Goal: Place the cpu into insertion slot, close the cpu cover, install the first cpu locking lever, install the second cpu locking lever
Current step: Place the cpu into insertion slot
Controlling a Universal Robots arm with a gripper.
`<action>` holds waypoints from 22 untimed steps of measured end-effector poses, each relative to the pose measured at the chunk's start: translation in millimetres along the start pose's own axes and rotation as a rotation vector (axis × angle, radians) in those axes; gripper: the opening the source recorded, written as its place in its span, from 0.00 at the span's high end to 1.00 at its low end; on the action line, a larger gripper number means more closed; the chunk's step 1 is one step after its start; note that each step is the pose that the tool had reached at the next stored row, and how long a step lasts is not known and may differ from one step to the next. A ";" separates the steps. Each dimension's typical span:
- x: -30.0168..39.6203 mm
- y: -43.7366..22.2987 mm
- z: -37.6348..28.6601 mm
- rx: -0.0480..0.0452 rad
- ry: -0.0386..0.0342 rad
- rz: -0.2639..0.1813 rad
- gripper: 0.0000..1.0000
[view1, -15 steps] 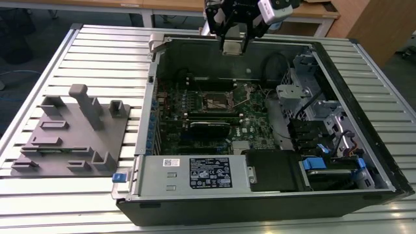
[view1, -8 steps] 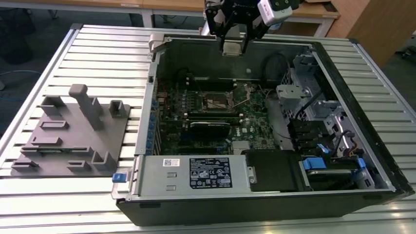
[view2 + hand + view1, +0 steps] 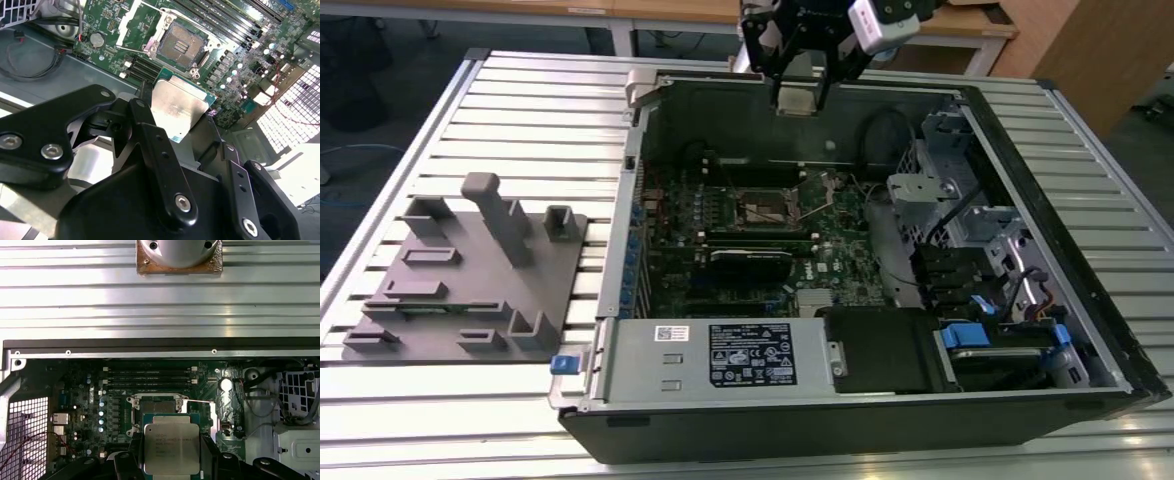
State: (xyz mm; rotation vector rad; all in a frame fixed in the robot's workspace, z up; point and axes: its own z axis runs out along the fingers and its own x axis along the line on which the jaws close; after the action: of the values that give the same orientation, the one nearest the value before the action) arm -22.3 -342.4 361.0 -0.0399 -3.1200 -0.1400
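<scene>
My gripper (image 3: 798, 98) hangs above the back wall of the open computer case, shut on the cpu (image 3: 797, 101). In both wrist views the cpu (image 3: 176, 107) (image 3: 171, 447) is a flat silver square held by its edges between the black fingers (image 3: 150, 135). The insertion slot (image 3: 767, 208) (image 3: 181, 46) (image 3: 157, 405) lies uncovered on the green motherboard (image 3: 847, 255), below and ahead of the chip, with its dark contact field showing. A silver frame plate that looks like the cpu cover (image 3: 131, 24) stands swung back beside the socket. A thin wire lever (image 3: 200, 401) sticks out from the socket.
The case (image 3: 854, 420) lies on a slatted aluminium table (image 3: 520, 110). A grey fixture block (image 3: 467, 270) sits at the exterior view's left. The power supply (image 3: 720, 355) fills the case's front, and drive cages and cables (image 3: 974, 260) line its right side. Long memory slots (image 3: 150, 377) run beside the socket.
</scene>
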 end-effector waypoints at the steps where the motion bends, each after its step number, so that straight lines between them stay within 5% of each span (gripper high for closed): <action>1: 0.0 0.0 0.1 0.0001 0.0000 0.000 0.46; 22: -0.2 -0.7 7.7 0.0003 0.0001 0.000 0.46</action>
State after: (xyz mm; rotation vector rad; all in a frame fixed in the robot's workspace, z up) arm -22.3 -342.4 353.2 -0.0400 -3.1199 -0.1396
